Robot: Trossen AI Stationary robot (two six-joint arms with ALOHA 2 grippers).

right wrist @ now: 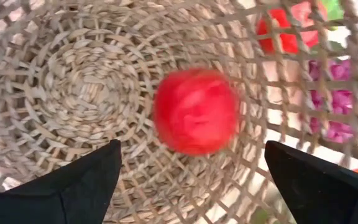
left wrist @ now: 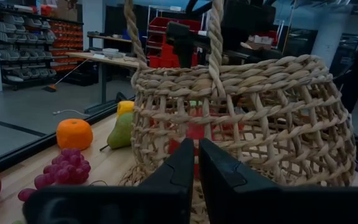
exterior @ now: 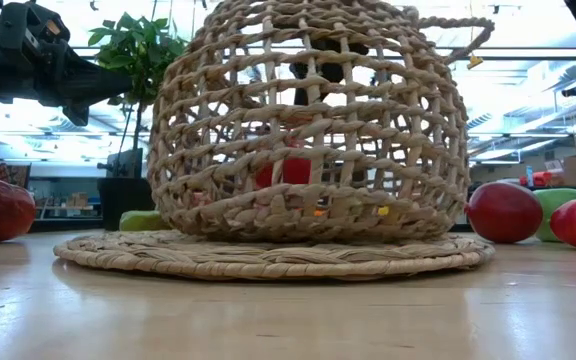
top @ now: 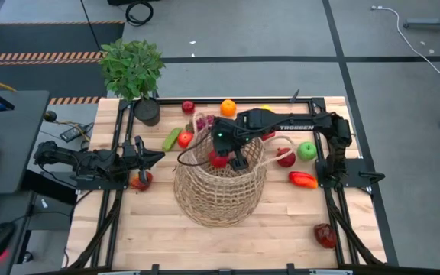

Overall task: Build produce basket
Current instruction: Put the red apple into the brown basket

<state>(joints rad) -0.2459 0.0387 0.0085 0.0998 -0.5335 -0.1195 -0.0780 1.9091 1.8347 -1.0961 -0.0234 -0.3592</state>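
Observation:
The tan wicker basket (top: 220, 187) stands upright on its wide flat base (exterior: 268, 255) at the table's middle. My right gripper (top: 231, 155) reaches down into its mouth, open, fingers wide apart (right wrist: 192, 149). Below it, inside the basket, is a red apple (right wrist: 196, 111) (exterior: 293, 168), blurred and clear of both fingers; I cannot tell whether it rests on the basket floor. My left gripper (top: 155, 157) hovers left of the basket, shut (left wrist: 196, 163), pointing at the basket wall (left wrist: 241, 118), above a red fruit (top: 141, 180).
Produce lies around the basket: orange (top: 228, 108), red apple (top: 188, 107), cucumber (top: 172, 138), grapes (left wrist: 64, 167), green apple (top: 306, 150), red apple (top: 285, 157), pepper (top: 302, 179), dark red fruit (top: 325, 234). A potted plant (top: 145, 107) stands at the far left corner. The near side has free room.

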